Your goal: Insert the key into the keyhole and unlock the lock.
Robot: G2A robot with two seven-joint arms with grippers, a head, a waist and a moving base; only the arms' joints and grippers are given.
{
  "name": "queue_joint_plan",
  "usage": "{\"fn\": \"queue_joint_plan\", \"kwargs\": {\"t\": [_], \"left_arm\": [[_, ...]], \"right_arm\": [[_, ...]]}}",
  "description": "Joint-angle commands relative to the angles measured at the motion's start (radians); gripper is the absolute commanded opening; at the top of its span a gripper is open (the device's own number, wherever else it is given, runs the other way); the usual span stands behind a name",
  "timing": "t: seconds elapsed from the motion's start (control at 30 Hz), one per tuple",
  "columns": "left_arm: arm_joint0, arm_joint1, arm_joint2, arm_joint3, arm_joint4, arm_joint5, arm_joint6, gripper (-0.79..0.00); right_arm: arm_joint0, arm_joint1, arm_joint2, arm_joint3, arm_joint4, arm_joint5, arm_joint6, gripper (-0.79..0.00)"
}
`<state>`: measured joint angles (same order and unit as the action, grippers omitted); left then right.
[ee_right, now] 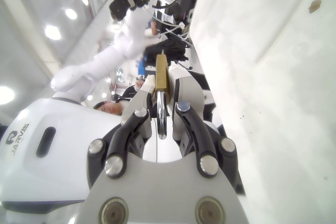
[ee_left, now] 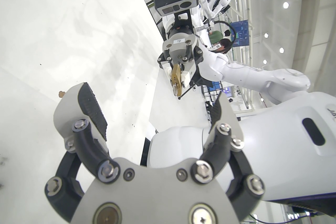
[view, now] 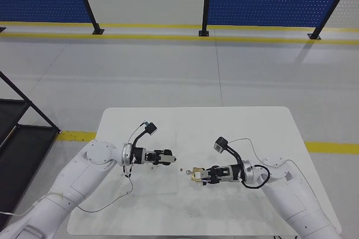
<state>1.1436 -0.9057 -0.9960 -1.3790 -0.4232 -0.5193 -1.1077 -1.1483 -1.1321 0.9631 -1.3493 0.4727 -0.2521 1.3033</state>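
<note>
A brass padlock (ee_right: 161, 72) with a silver shackle sits between the fingers of my right gripper (ee_right: 160, 89), which is shut on it above the table's middle. The lock body points toward my left gripper (view: 167, 158). The padlock (ee_left: 176, 81) shows a key's round head sticking out of its end in the left wrist view, held by the right gripper (ee_left: 178, 72). My left gripper (ee_left: 155, 112) is open with nothing between its black pads, a short way from the padlock (view: 195, 174). A tiny brownish piece (view: 180, 170) lies on the table between the two grippers.
The white table (view: 239, 125) has bare surface on all sides of the grippers. Its front edge runs close behind both arms. A black rack (view: 12, 128) stands on the floor to the left.
</note>
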Motion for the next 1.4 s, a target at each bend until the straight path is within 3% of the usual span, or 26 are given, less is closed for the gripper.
{"fn": "queue_joint_plan", "kwargs": {"t": [0.0, 0.23, 0.73, 0.77, 0.83, 0.9, 0.93, 1.1, 1.37], "left_arm": [[0.000, 0.000, 0.000, 0.000, 0.000, 0.000, 0.000, 0.000], [0.013, -0.002, 0.003, -0.020, 0.007, 0.019, 0.024, 0.000], [0.012, -0.026, 0.048, -0.009, -0.154, 0.042, -0.102, 0.000], [0.011, -0.027, 0.051, -0.008, -0.153, 0.041, -0.103, -0.022], [0.010, -0.030, 0.056, -0.008, -0.156, 0.042, -0.106, -0.145], [0.010, -0.033, 0.059, -0.007, -0.153, 0.046, -0.107, -0.360], [0.010, -0.034, 0.060, -0.007, -0.152, 0.047, -0.107, -0.400], [0.012, -0.037, 0.060, -0.009, -0.148, 0.053, -0.106, -0.483], [0.033, -0.042, 0.057, -0.030, -0.123, 0.060, -0.063, -0.499]], "right_arm": [[0.000, 0.000, 0.000, 0.000, 0.000, 0.000, 0.000, -0.785], [0.000, 0.000, 0.000, 0.000, 0.000, 0.000, 0.000, -0.785], [0.000, 0.000, 0.000, 0.000, 0.000, 0.000, 0.000, -0.785], [0.000, 0.000, 0.000, 0.000, 0.000, 0.000, 0.000, -0.785], [0.000, 0.000, 0.000, 0.000, 0.000, 0.000, 0.000, -0.785], [0.000, 0.000, 0.000, 0.000, 0.000, 0.000, 0.000, -0.785], [0.000, 0.000, 0.000, 0.000, 0.000, 0.000, 0.000, -0.785], [0.000, 0.000, 0.000, 0.000, 0.000, 0.000, 0.000, -0.785], [0.000, 0.000, 0.000, 0.000, 0.000, 0.000, 0.000, -0.785]]}}
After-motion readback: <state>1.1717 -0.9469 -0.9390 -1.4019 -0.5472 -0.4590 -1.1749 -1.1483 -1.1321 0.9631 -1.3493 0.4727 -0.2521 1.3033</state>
